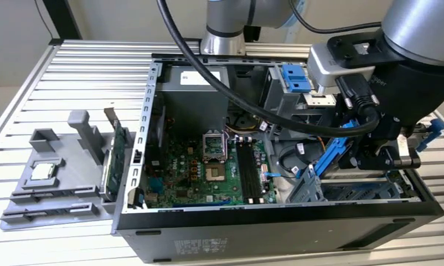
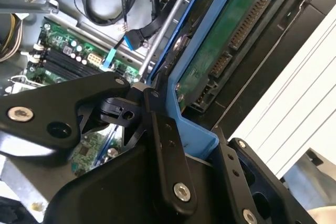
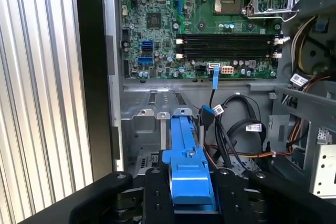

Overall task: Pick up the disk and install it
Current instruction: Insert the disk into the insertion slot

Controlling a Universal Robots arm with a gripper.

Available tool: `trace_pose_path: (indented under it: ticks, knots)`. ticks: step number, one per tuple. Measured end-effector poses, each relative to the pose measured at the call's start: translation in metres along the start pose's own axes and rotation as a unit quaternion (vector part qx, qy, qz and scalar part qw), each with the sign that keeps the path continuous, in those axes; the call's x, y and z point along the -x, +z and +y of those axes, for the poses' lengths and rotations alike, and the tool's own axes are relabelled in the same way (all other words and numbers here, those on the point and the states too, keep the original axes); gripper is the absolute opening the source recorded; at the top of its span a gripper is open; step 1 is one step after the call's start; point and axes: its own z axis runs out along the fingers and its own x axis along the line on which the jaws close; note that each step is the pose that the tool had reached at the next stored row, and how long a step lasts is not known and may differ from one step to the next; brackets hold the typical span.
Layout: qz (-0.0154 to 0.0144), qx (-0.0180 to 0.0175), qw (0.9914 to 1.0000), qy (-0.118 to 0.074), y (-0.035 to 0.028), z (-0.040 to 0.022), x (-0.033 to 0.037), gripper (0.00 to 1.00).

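Open computer case [image 1: 281,224] lies on its side on a slatted table [image 1: 82,72]. Motherboard [image 1: 207,166] is exposed, its processor socket empty.

Gripper [image 1: 386,158] hangs over the end of the case on the exterior view's right. It is clamped on the disk [image 1: 331,152], which stands on edge and tilted, above the metal drive cage [image 1: 359,191]. From these views I judge it not yet seated in the cage.

First wrist view: black fingers [image 3: 157,198] sit either side of the blue carrier rail, pressing on it. Rail runs away from the gripper [image 3: 190,179] toward the cage floor. Loose cables [image 3: 233,124] lie just beside the rail's path, near enough to snag.

Second wrist view: the disk's [image 2: 220,40] green circuit board faces the camera, framed by the blue rail, connector pins along its right-hand edge.

Handling, as a judgement:
- Stiff metal body, dense for its size. Held on edge from one end, it will want to swing or pivot in the grip.
- Plastic rails flex somewhat and are fairly smooth, so the disk could creep under a light squeeze.
- Bare circuit board and connector pins are the fragile parts.
- Best hold is across the blue rails, as now, clear of board and connector.
- Sensitive to knocks, so contact with the cage walls should be gentle.
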Motion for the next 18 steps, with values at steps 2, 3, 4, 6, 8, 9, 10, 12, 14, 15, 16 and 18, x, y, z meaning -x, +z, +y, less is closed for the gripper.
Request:
trace_pose_path:
  ticks: [2,3,4,6,8,9,10,12,14,15,16,18]
  knots:
    - [0.0000,0.0000,1.00000,0.000,0.0035,0.0003,-0.0001,0.00]
    - [0.0000,0.0000,1.00000,0.000,0.0054,0.0004,-0.0001,0.00]
    - [-0.0001,0.0000,1.00000,0.000,0.0075,0.0006,-0.0002,0.00]
    - [0.0000,0.0001,1.00000,0.000,0.0095,0.0008,-0.0003,0.00]
    - [0.0002,0.0001,1.00000,0.000,0.0094,0.0008,-0.0004,0.00]
    - [0.0002,0.0001,1.00000,0.000,0.0094,0.0008,-0.0004,0.00]
    - [0.0003,0.0001,1.00000,0.000,0.0094,0.0008,-0.0004,0.00]
    - [0.0003,0.0001,1.00000,0.000,0.0095,0.0008,-0.0004,0.00]
    - [0.0003,0.0001,1.00000,0.000,0.0095,0.0008,-0.0004,0.00]
    - [0.0004,0.0001,1.00000,0.000,0.0095,0.0008,-0.0004,0.00]
    - [0.0004,0.0001,1.00000,0.000,0.0095,0.0008,-0.0004,0.00]
    - [0.0010,-0.0001,1.00000,0.000,0.0093,0.0008,-0.0005,1.00]
